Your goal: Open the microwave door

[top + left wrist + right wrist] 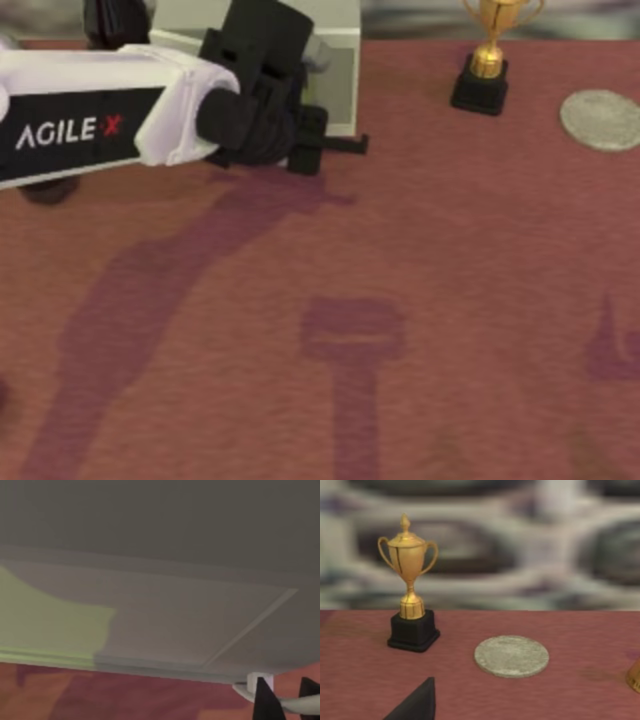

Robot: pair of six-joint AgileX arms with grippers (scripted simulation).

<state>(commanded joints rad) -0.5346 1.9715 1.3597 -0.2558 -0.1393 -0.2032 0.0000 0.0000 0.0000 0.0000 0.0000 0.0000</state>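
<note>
Left gripper (335, 145) right up against the front right corner of the microwave (338, 70), at the far side of the table (450, 300); dark fingers (264, 702) only a little way apart, with the pale handle (245, 690) between them; looks pinched on that handle, though hard to be sure how tight.

Just past the fingers, the microwave door (165, 615); flat and grey, filling nearly all of the left wrist view; a patch of green showing on one part of it; hard to say if already open a crack.

Handle at the door's right end, hinge at its left end; so, at a guess, a pull toward the near side of the table, curving round to the left, to swing the door out.

Left arm by far the nearer one; laid across the table's left side, reaching to the right.

Right gripper (417, 705) well away from the microwave, out of the top view, idle; faces a gold trophy (487, 60) and a flat round grey disc (600, 120) on the table's right.
</note>
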